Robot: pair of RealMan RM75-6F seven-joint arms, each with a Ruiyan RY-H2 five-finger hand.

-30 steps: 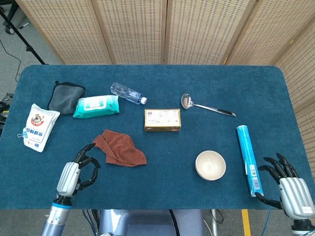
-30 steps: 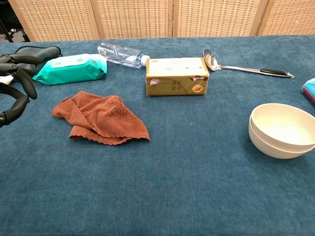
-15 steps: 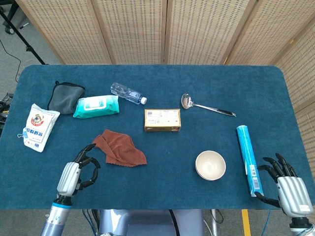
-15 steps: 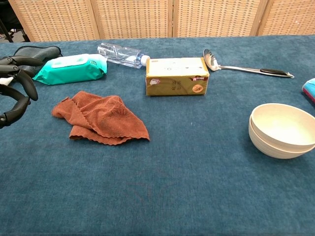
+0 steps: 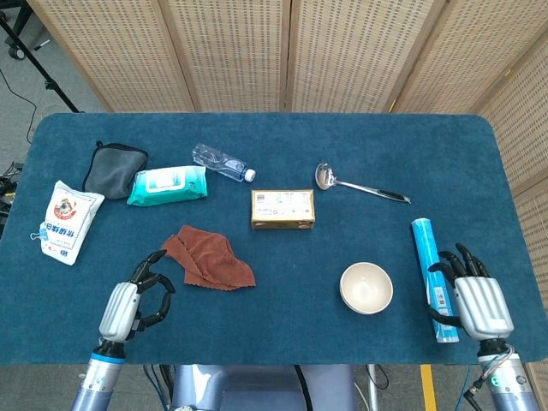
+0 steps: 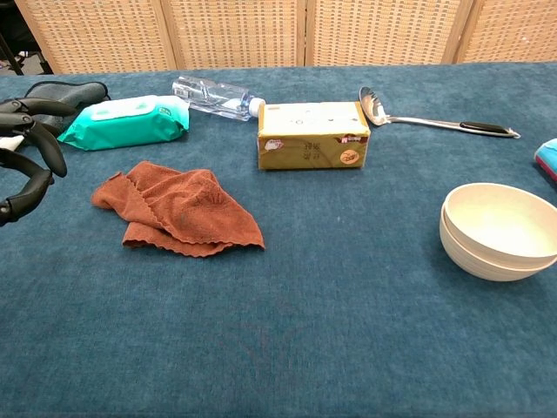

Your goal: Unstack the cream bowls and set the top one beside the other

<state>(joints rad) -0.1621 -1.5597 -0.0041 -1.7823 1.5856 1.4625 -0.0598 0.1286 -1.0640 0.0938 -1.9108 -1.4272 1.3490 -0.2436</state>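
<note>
From the head view, the right hand [image 5: 476, 301] has shifted inward over the last second, from the table's near right corner to a spot directly over the near end of the blue tube [image 5: 429, 272]; its fingers are spread and it holds nothing; the stacked cream bowls [image 5: 366, 288] sit just to its left, with only the tube between, and they have not moved. The left hand [image 5: 137, 294] stays where it was near the front left edge, fingers loosely curled apart around empty air, beside the rust cloth [image 5: 208, 258]; it too holds nothing. I judge this to be the start of the reach; the right hand is the nearer one to the bowls, and the tube lies in its path, so a careless sweep could nudge it.

From the chest view, the bowls [image 6: 499, 229] appear at the right edge, the top one nested squarely in the lower one with both rims showing, untouched; the unstacking has not begun. The left hand's fingers [image 6: 26, 148] show at the left edge, apart and empty, unchanged; the right hand is outside this view. The yellow box [image 6: 312, 135], the ladle [image 6: 432, 116] and the cloth [image 6: 178, 210] lie as before; bare table stretches to the left of the bowls, which looks like room enough to set the top one down.
</note>
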